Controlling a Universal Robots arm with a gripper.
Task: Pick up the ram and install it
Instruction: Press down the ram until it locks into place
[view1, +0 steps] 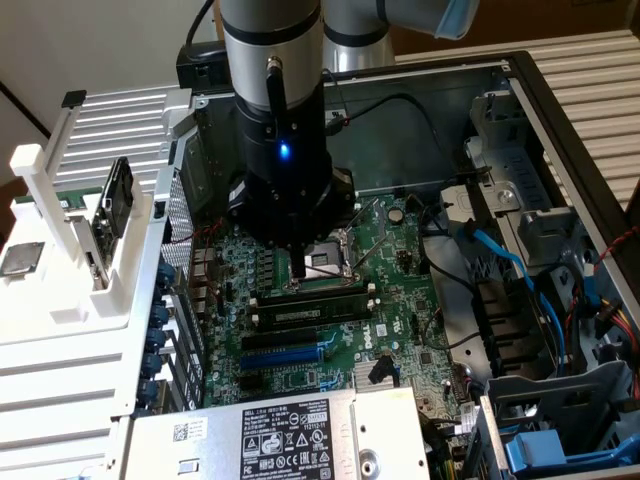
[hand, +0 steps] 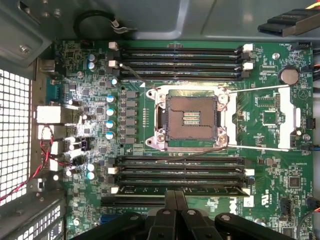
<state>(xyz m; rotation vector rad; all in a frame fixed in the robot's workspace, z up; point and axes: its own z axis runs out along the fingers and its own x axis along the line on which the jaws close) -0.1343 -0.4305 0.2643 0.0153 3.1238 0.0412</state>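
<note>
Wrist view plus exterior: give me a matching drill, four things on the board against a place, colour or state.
Things:
1. CPU socket
2. expansion slot
3. coin cell
4. end effector

Place, colour or state:
A. blue
B. shut, right by the ram
C. between two banks of memory slots
D. round, silver

Pairs: 1-C, 2-A, 3-D, 4-B
</note>
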